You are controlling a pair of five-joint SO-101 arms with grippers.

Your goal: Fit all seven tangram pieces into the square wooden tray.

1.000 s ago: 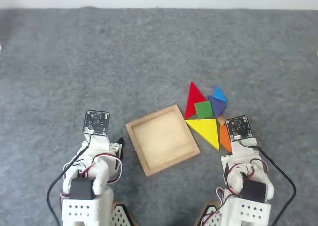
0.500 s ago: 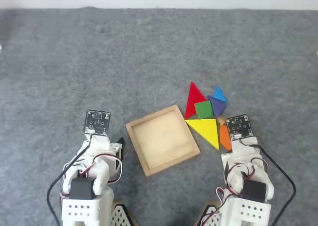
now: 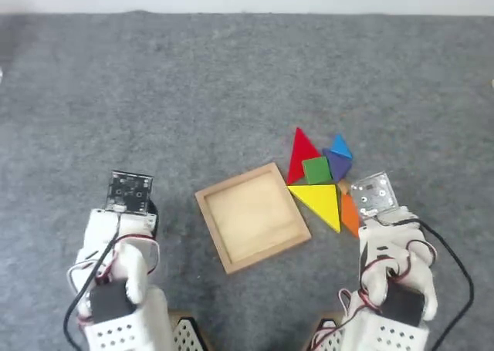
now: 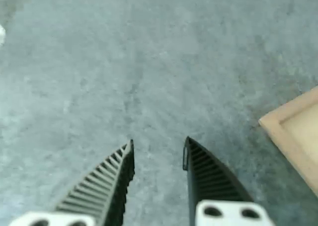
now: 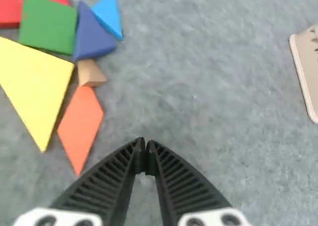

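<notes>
The left gripper (image 4: 159, 142) hangs over the grey, felt-like tabletop (image 3: 231, 81) with its jaws spread apart and nothing between them. To its right lies the square wooden tray (image 3: 251, 216), turned at a slight angle and bare inside.

All seven pieces sit in a cluster just beside the tray's right edge. A red triangle (image 3: 301, 152) and a green square (image 3: 316, 170) touch a large yellow triangle (image 3: 320, 200). A dark blue triangle (image 5: 92, 37) and a light blue triangle (image 5: 109, 15) lie next to the square. A small tan piece (image 5: 89, 73), seemingly a triangle, sits above an orange parallelogram (image 5: 79, 124).

The right gripper (image 5: 144, 142) is closed on nothing, over bare tabletop near the parallelogram.
</notes>
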